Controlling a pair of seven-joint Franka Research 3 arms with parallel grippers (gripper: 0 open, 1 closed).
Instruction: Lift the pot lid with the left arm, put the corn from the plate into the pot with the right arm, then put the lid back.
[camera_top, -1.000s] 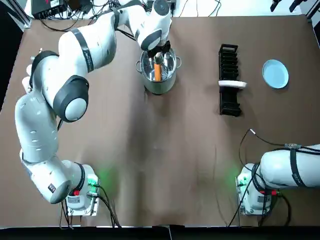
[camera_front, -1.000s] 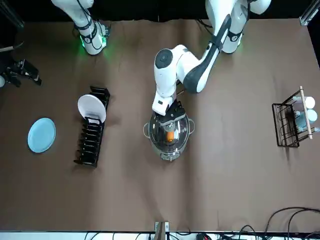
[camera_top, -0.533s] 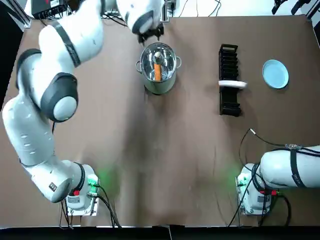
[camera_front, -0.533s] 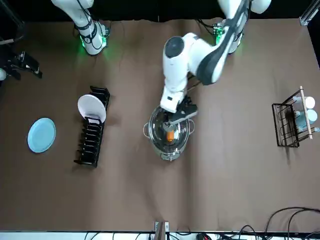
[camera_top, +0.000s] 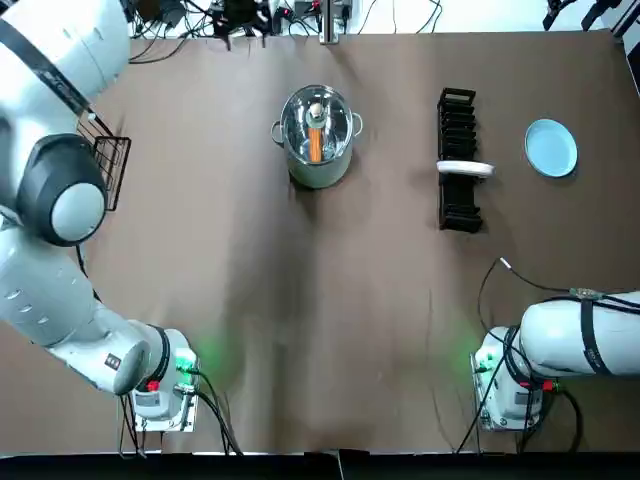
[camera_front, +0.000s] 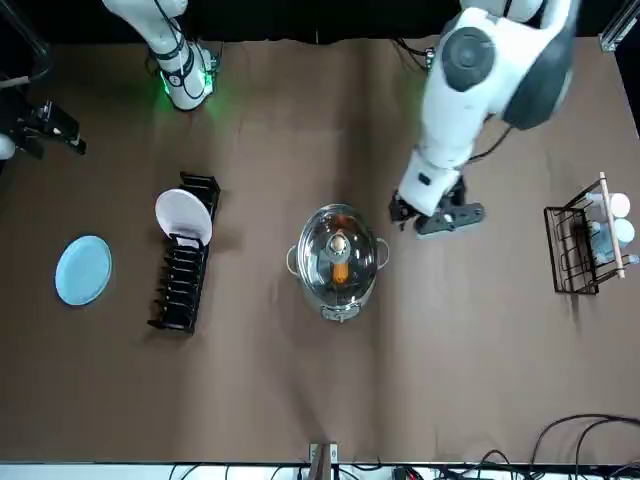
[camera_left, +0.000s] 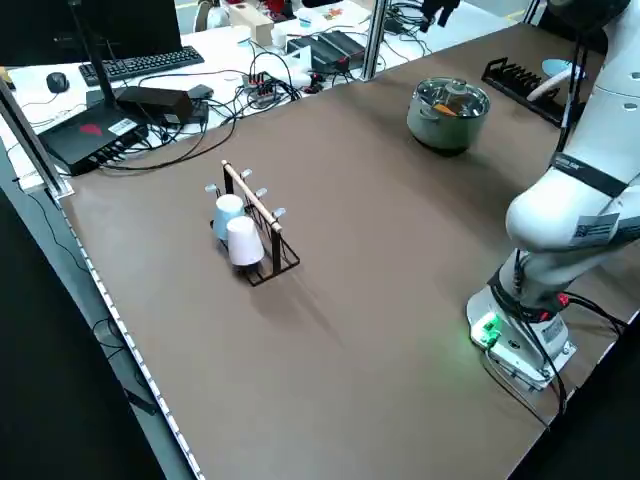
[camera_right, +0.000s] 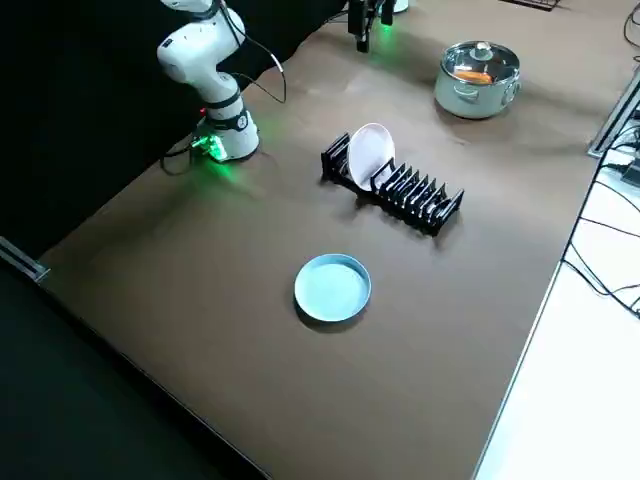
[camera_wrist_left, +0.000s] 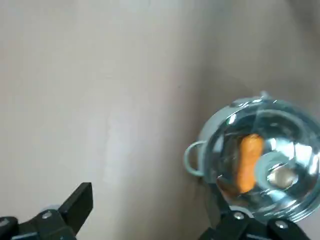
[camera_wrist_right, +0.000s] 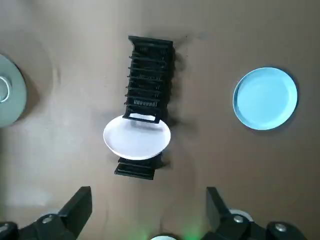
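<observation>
Lid (camera_front: 337, 245) covers pot (camera_front: 340, 300) (corn (camera_front: 340, 270) inside), left hand (camera_front: 437, 214) empty nearby

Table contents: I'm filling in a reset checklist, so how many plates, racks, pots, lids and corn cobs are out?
Plates: 2 (blue plate, white plate)
Racks: 2 (dish rack, cup rack)
Pots: 1 (pot)
Lids: 1 (glass lid, on the pot)
Corn: 1 (corn, inside)
Total: 7

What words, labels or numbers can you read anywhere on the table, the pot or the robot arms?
No text reads anywhere.
Left arm: small dark label, too small to read.
Black box on the side desk: red mark, blurred.
Pot, glass lid, dish rack, blue plate: no print shows.
</observation>
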